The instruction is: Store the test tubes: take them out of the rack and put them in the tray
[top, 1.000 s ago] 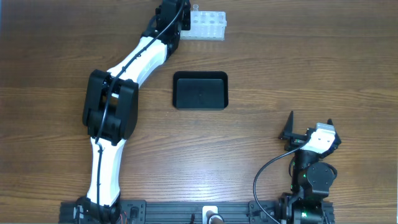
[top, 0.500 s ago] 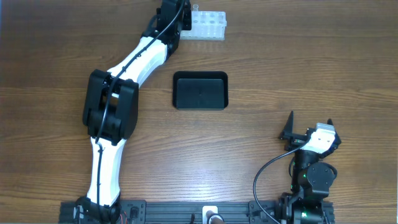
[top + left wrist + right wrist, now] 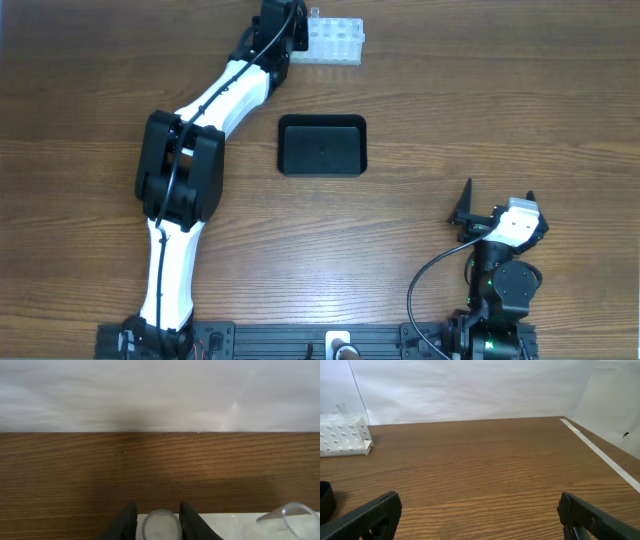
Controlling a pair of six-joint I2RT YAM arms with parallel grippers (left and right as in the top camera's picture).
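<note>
My left fingers (image 3: 158,510) have crept farther over the rack (image 3: 333,40), narrow, pinching the end tube (image 3: 161,525). Right fingers (image 3: 477,502) wide, parked. Tray (image 3: 322,146) awaits the first tube.

Right gripper (image 3: 479,501) hanging with black fingers (image 3: 375,510) spread wide above brown tabletop (image 3: 485,470), white rack (image 3: 342,435) standing well apart, black tray (image 3: 325,496) edging in near one finger, pale strip (image 3: 600,452) running along tabletop.

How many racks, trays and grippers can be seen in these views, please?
Rack: 1
Tray: 1
Grippers: 2 (left gripper, right gripper)
Total: 4
</note>
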